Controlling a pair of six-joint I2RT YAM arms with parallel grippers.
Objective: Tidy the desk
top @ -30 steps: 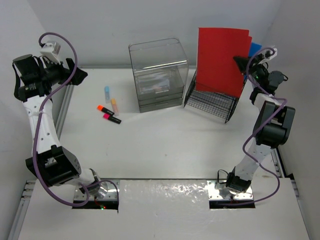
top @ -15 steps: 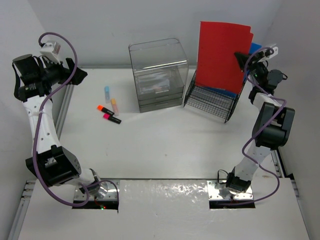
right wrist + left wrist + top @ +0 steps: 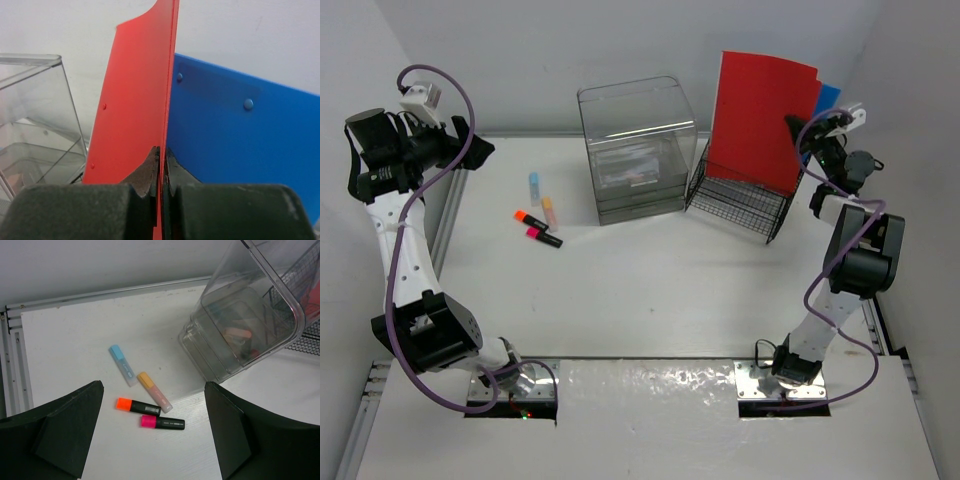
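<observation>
The white desk (image 3: 650,290) carries four highlighters at its left: a blue one (image 3: 534,185) (image 3: 122,365), a pale orange one (image 3: 549,211) (image 3: 154,391), an orange-capped black one (image 3: 526,217) (image 3: 138,405) and a pink-capped black one (image 3: 543,237) (image 3: 162,422). High above them my left gripper (image 3: 470,150) (image 3: 153,390) hangs open and holds nothing. My right gripper (image 3: 798,130) (image 3: 161,160) is shut on the right edge of an upright red folder (image 3: 760,120) (image 3: 135,125), whose lower edge stands in the black wire rack (image 3: 740,205). A blue folder (image 3: 828,97) (image 3: 240,150) stands right behind it.
A clear plastic drawer box (image 3: 638,150) (image 3: 245,315) stands at the back centre, just left of the rack, with small items inside its drawers. Grey rails (image 3: 448,215) run along the desk's left edge. White walls close in the back and sides.
My right wrist has sunk a little and the red folder has shifted slightly left and down into the rack. The left arm and the highlighters have not moved.
</observation>
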